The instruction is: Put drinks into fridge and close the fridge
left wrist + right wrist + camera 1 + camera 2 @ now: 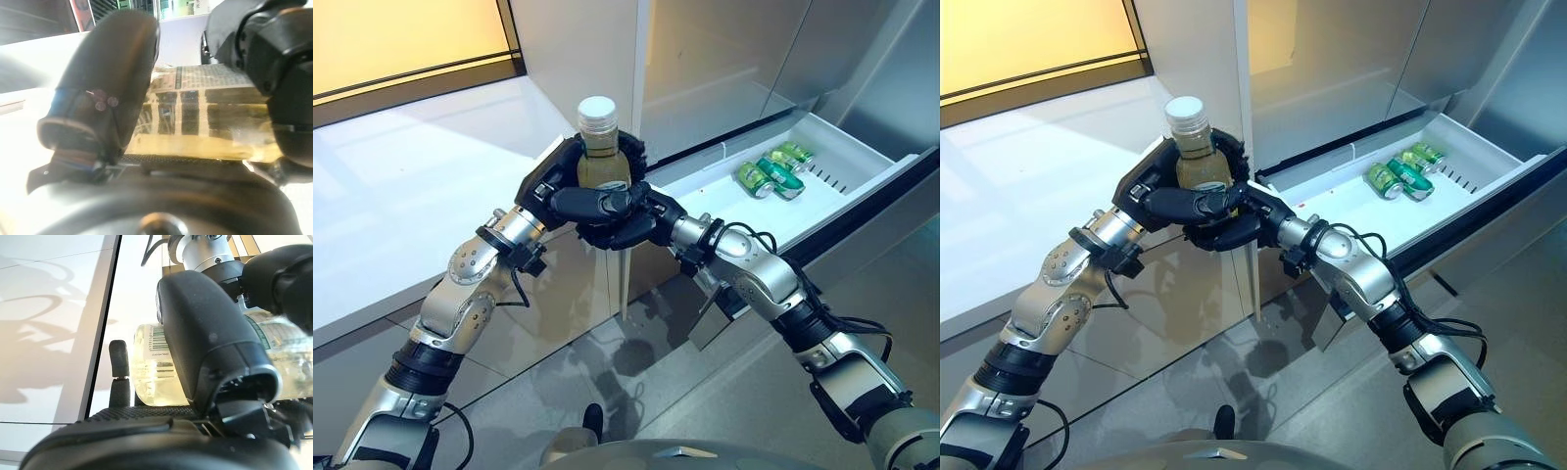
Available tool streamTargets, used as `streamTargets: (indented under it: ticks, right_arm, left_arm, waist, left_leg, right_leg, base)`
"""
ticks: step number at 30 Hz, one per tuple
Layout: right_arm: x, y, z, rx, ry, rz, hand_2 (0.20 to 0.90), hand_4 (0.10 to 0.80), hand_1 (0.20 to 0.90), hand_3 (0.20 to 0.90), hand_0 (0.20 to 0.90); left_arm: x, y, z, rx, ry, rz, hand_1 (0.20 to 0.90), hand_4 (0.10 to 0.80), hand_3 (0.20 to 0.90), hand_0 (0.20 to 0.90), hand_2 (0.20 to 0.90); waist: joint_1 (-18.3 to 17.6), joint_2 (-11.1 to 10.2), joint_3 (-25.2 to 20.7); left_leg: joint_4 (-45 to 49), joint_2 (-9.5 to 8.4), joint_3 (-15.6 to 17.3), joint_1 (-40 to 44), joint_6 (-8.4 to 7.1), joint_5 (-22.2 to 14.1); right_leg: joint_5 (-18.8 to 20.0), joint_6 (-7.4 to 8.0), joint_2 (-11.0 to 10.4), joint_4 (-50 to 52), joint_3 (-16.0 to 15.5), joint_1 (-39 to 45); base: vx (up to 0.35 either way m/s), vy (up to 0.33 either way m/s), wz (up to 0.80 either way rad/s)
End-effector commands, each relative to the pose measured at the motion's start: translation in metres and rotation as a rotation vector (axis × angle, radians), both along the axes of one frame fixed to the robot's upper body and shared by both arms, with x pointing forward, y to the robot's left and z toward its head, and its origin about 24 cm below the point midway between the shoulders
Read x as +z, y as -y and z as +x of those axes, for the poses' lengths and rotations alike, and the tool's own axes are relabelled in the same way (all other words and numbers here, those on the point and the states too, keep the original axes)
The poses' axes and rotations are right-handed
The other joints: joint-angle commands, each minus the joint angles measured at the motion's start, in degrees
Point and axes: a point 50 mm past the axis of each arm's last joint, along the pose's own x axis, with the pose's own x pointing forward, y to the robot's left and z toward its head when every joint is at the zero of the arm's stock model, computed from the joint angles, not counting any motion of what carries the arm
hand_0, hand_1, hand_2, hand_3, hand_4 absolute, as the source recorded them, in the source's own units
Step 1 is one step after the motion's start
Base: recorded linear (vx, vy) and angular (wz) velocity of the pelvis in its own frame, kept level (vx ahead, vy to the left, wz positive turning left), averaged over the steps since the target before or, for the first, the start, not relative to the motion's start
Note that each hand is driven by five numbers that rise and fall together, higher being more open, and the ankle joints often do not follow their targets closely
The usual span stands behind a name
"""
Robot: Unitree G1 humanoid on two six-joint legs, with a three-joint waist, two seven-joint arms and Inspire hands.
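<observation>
A clear bottle (600,162) of pale yellow drink with a white cap stands upright in the air, in front of the fridge's corner. My left hand (546,182) curls round its back and left side; the left wrist view shows the label (210,122) just past my thumb (112,83). From the right, my right hand (625,221) holds the bottle's lower part, and its thumb (210,338) lies on the bottle (149,374). To the right, the fridge's white drawer (862,157) is pulled out.
Three green cans (771,174) lie in the open drawer. The grey fridge body (724,59) rises behind it. A white countertop (401,196) stretches to the left, with its vertical panel edge (625,284) just below the hands. Grey floor lies below.
</observation>
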Motion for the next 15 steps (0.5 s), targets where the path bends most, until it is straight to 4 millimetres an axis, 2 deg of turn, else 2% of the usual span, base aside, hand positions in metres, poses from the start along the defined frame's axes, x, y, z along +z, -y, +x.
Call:
streamTargets:
  ticks: [1, 9, 15]
  right_arm:
    - [0.08, -0.027, 0.001, 0.136, 0.249, 0.236, 0.3, 0.1, 0.3, 0.2, 0.3]
    - [0.096, -0.016, -0.003, 0.118, 0.341, 0.254, 0.3, 0.1, 0.3, 0.2, 0.3]
    - [0.117, -0.005, -0.012, 0.118, 0.455, 0.275, 0.3, 0.1, 0.3, 0.2, 0.3]
  left_arm:
    - [0.082, 0.015, -0.011, -0.074, 0.423, -0.117, 0.9, 0.8, 0.9, 0.9, 0.9]
    - [0.081, -0.002, -0.01, 0.002, 0.424, -0.094, 0.9, 0.8, 0.9, 0.9, 0.9]
    - [0.077, -0.02, -0.011, 0.067, 0.417, -0.09, 0.9, 0.8, 0.9, 0.9, 0.9]
  waist:
    - [0.1, 1.2, -7.4]
    - [0.3, 1.4, -7.6]
    - [0.5, 1.3, -7.8]
  left_leg:
    - [0.1, -0.76, -0.2, 4.5, 0.47, -9.5]
    - [0.1, -0.75, -0.4, 4.3, 0.42, -9.5]
    - [0.1, -0.76, -0.6, 4.2, 0.4, -9.6]
  right_leg:
    - [3.3, 2.45, 0.2, 0.2, -0.4, -4.2]
    - [3.3, 2.52, 0.2, 0.2, -0.4, -4.3]
    - [3.3, 2.62, 0.2, 0.2, -0.5, -4.4]
  base:
    - [0.0, 0.0, 0.0]
    - [0.0, 0.0, 0.0]
    - [-0.003, 0.001, 0.01]
